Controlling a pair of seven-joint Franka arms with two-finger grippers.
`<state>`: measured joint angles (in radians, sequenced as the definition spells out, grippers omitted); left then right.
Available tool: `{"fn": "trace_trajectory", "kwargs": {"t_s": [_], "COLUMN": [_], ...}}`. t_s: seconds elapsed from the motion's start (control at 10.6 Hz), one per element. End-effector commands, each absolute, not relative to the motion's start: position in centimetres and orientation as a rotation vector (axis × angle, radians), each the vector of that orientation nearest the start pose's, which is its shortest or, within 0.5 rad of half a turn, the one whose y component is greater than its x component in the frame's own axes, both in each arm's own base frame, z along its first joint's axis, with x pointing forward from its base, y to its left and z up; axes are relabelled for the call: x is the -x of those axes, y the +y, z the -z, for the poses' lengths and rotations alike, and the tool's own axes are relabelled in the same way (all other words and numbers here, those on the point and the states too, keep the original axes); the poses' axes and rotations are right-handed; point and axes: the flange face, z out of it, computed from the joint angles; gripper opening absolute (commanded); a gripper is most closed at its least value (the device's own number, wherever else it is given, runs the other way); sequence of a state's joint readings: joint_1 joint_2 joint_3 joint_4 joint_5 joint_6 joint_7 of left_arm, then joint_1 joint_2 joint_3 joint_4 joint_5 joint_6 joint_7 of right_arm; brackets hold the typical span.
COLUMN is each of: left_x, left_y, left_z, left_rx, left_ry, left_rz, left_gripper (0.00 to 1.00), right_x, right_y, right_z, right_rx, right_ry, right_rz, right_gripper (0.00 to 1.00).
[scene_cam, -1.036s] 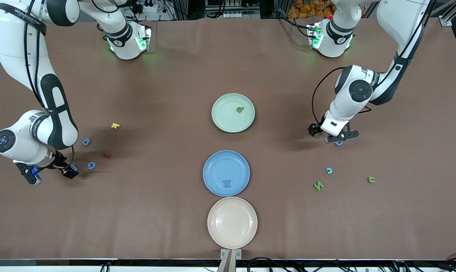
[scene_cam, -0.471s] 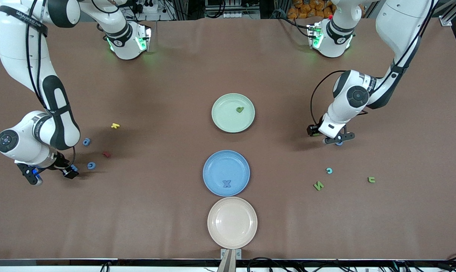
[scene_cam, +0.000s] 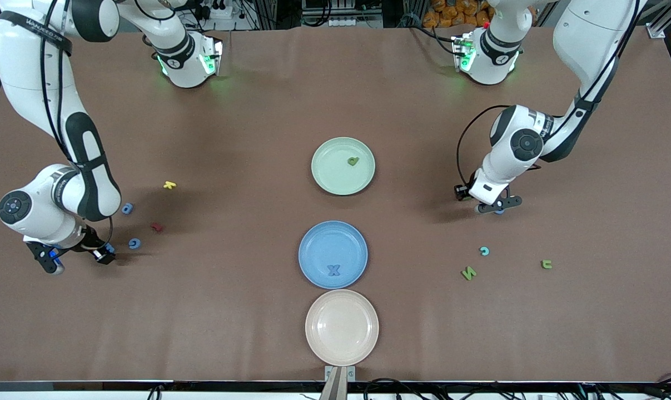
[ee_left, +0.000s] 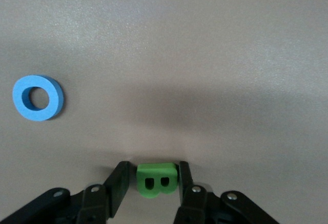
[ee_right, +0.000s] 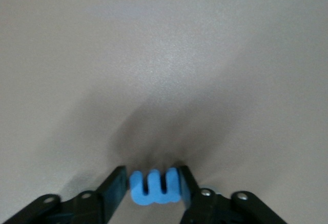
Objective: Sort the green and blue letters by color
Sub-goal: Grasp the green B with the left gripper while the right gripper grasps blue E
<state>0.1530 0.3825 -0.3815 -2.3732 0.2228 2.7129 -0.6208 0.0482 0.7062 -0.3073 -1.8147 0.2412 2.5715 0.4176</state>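
Note:
My left gripper (scene_cam: 468,199) (ee_left: 152,171) is down at the table toward the left arm's end, its fingers closed against a green B (ee_left: 156,179). A blue ring letter (ee_left: 38,97) (scene_cam: 499,211) lies beside it. My right gripper (scene_cam: 104,253) (ee_right: 152,175) is low toward the right arm's end, shut on a blue m (ee_right: 155,187). Two more blue letters (scene_cam: 127,209) (scene_cam: 134,243) lie near it. The green plate (scene_cam: 329,178) holds a green letter (scene_cam: 352,161). The blue plate (scene_cam: 318,244) holds a blue X (scene_cam: 333,270). A green N (scene_cam: 468,273) and a green u (scene_cam: 546,264) lie loose.
A beige plate (scene_cam: 341,326) stands nearest the front camera, in line with the other plates. A yellow letter (scene_cam: 170,185) and a dark red letter (scene_cam: 157,226) lie near the right arm. A teal letter (scene_cam: 484,251) lies by the green N.
Both grippers have narrowed onto the letters under them. The left arm has come down slightly toward the table; the right arm has come down a little less.

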Motion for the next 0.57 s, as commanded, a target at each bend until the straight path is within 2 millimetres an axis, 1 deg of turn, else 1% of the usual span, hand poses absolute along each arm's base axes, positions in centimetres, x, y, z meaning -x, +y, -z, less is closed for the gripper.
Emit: {"fn": "trace_trajectory", "kwargs": {"t_s": [0.0,0.09,0.19,0.28,0.38,0.47], "left_x": [-49.2,-49.5,-50.1,-50.6,-50.9,-50.9], "left_y": [-13.9,-14.1,-14.3,-15.6,-18.0,-21.1], "left_z": [-17.5,-18.0,-19.1,-20.6,-22.3,-23.9], "left_rx": [3.164,3.161,3.142,3.121,3.105,3.086], "left_ry": [-0.356,-0.352,-0.347,-0.342,-0.379,-0.439], "left_rz": [-0.02,-0.013,-0.026,-0.056,-0.09,-0.121], "left_gripper": [0.0,0.0,0.0,0.0,0.0,0.0], "right_x": [-63.9,-64.0,-64.1,-64.3,-64.6,-65.3], "right_y": [-14.6,-14.1,-14.0,-13.4,-13.0,-11.8], "right_z": [-16.0,-16.0,-16.0,-16.3,-17.2,-18.7], "right_rx": [2.91,2.897,2.888,2.891,2.9,2.901], "right_ry": [1.238,1.25,1.267,1.252,1.22,1.176], "right_rz": [0.155,0.153,0.155,0.156,0.168,0.194], "right_gripper": [0.26,0.23,0.19,0.16,0.13,0.12]}}
